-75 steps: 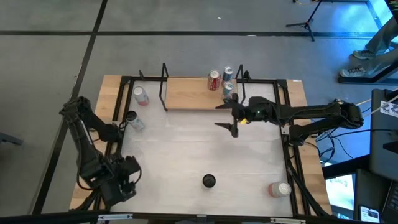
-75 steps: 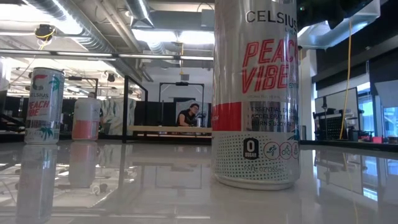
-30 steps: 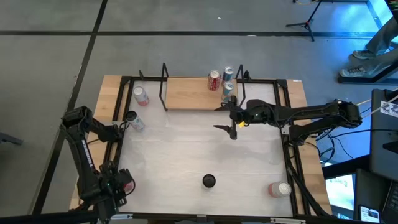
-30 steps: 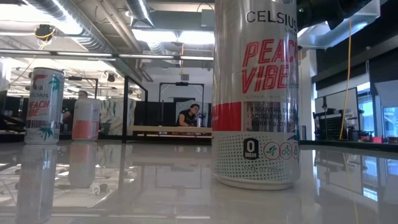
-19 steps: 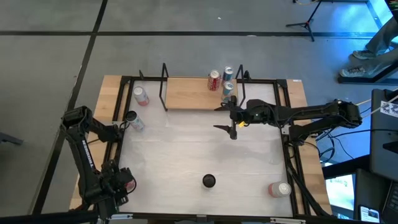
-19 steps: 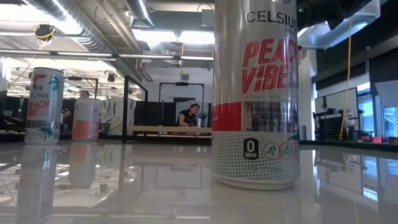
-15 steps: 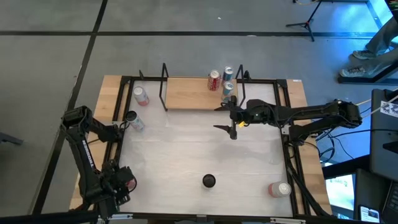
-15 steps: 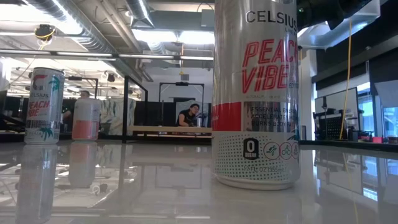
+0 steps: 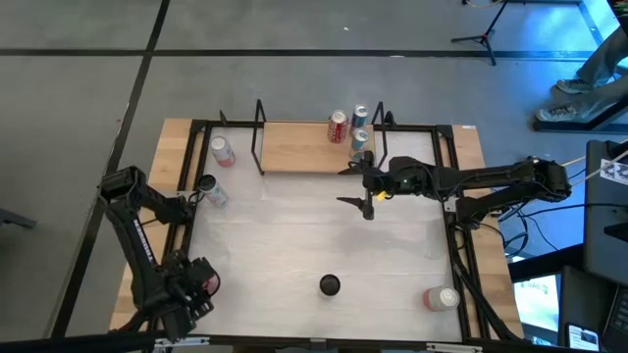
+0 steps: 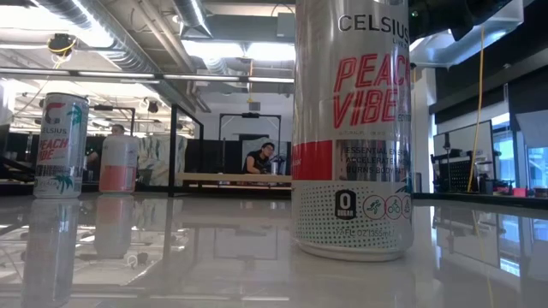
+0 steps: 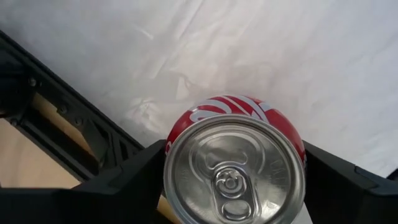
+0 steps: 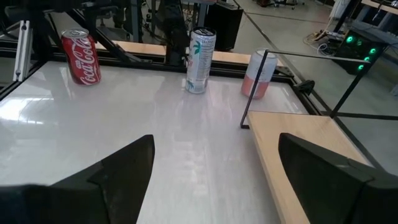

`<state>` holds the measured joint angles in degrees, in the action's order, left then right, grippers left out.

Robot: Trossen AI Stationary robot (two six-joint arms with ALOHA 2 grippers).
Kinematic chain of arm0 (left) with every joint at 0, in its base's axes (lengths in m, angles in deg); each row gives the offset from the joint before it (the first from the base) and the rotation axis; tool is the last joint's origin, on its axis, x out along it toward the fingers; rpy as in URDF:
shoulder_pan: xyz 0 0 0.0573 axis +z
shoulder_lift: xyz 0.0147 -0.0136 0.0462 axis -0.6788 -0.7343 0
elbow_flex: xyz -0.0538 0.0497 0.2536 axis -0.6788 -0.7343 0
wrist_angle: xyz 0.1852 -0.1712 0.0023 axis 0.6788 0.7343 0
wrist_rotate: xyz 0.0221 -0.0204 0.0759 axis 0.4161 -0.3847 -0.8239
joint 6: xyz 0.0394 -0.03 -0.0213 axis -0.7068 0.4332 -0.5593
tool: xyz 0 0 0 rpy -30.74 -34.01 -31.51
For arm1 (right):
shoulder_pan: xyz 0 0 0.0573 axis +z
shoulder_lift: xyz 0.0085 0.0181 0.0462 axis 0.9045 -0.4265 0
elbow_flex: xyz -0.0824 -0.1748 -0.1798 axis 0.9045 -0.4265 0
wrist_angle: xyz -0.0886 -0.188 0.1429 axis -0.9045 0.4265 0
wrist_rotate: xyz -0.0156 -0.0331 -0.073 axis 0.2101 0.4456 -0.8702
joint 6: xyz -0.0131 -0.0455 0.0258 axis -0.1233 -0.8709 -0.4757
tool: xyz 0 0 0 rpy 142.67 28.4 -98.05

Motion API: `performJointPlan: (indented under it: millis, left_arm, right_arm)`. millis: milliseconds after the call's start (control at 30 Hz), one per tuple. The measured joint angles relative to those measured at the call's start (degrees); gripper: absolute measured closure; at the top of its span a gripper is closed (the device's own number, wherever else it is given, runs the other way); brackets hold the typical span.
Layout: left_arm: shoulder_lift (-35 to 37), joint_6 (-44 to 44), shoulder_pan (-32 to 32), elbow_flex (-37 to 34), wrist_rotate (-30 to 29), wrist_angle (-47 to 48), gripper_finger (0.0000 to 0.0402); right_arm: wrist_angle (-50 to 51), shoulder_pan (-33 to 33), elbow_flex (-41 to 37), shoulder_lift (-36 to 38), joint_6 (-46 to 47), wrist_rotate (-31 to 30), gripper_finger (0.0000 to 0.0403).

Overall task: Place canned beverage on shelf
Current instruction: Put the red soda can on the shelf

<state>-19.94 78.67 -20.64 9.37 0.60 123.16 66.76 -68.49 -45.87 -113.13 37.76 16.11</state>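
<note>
Three cans [image 9: 353, 125] on light-wood shelf [image 9: 294, 147].

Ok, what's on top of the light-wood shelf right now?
Three upright cans on the light-wood shelf, all at its right end: a red can and two silver-blue cans. The rest is bare board.

Eight cans [image 9: 339, 126], one shelf [image 9: 294, 147], two arms [image 9: 491, 181]
</note>
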Motion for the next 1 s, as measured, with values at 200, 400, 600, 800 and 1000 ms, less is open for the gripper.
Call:
performJointPlan:
  millis: [200,400,600,800,1000]
  left_arm:
    - [2.53,-2.31,4.66,-0.16,-2.92,0.43,0.0113]
    - [4.90,-11.65,13.40,2.57,-6.34,2.10,0.0114]
    - [5.32,-28.07,24.26,6.01,-9.20,1.86,0.0114]
    - [5.32,-41.87,33.38,9.54,-10.89,1.47,0.0114]
    - [5.32,-53.10,40.63,13.01,-13.28,-2.41,0.0114]
  right_arm:
    - [0.15,0.01,-0.01,0.00,0.24,0.00,0.0065]
    - [0.60,0.01,-0.02,0.00,1.70,0.00,0.0065]
    - [0.98,0.01,-0.02,0.00,3.07,0.00,0.0065]
    - [1.30,0.03,-0.02,0.00,3.73,0.00,0.0065]
    - [3.46,3.27,0.02,0.60,3.33,-7.06,0.0065]
